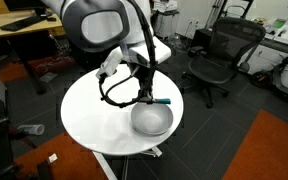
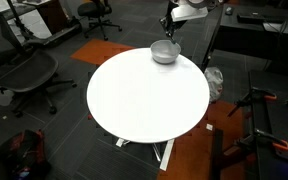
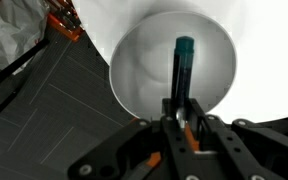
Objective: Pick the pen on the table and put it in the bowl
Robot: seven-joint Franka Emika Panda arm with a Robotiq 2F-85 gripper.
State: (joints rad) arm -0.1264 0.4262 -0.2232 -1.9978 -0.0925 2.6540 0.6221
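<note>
The tool (image 3: 179, 108) was closed on the pen (image 3: 183, 62), its 2 fingers (image 3: 168, 112) pinching the lower end of the barrel. In the wrist view the pen stuck straight out from between them, dark along most of its length with a teal-green tip at the far end. That whole visible length lay over the inside of the bowl (image 3: 134, 70), close to its middle. Whether the tip touched the bowl's floor could not be told from this view.

In an exterior view the tool (image 1: 146, 96) hung just above the far rim of the bowl (image 1: 150, 128), with a small teal piece of the pen (image 1: 161, 100) showing beside it. A black cable looped from the arm down beside the tool. The bowl was light grey, round and deep, and it stood upright near the edge of the round white desk (image 1: 89, 118).

In an exterior view from across the room, the bowl (image 2: 164, 56) sat at the far edge of the desk (image 2: 144, 100), and the tool (image 2: 169, 30) was directly over it. The pen was too small to make out there.

Around the desk were dark grey floor, patches of orange carpet (image 2: 194, 150) and 2 black office chairs (image 1: 216, 60).
</note>
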